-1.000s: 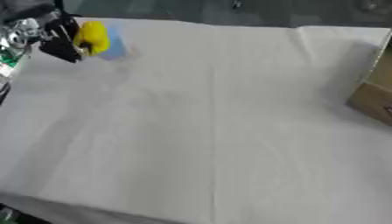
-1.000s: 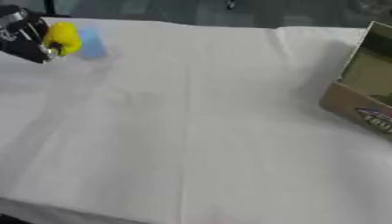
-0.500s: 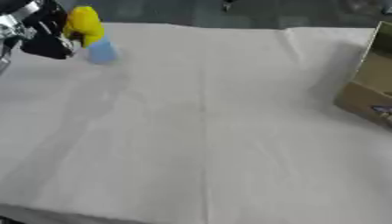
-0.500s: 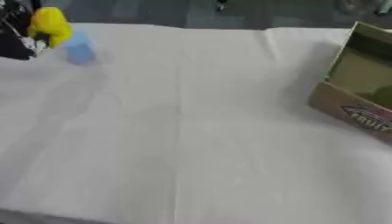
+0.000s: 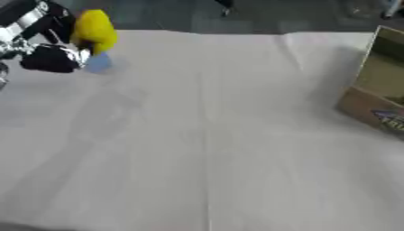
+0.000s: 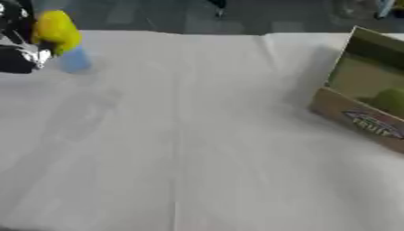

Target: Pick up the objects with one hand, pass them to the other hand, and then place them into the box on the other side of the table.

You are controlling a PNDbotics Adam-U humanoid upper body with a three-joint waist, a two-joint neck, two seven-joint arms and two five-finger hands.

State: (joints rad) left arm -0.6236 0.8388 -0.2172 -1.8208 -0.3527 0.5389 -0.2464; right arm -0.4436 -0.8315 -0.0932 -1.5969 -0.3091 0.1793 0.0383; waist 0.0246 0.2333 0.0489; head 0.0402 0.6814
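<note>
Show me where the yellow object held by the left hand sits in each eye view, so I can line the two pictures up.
Left eye view: the yellow object is at upper left, in the left hand, above a pale blue piece.
Right eye view: it sits nearer the left edge, same height.
Shared landmark: the cardboard box at the right edge of the white cloth.

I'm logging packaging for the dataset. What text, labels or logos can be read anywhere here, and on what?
Cardboard box: a dark printed label on its front flap, with lettering that reads "FRUIT".
Yellow object in the left hand: no text visible.
White tablecloth: no text.
</note>
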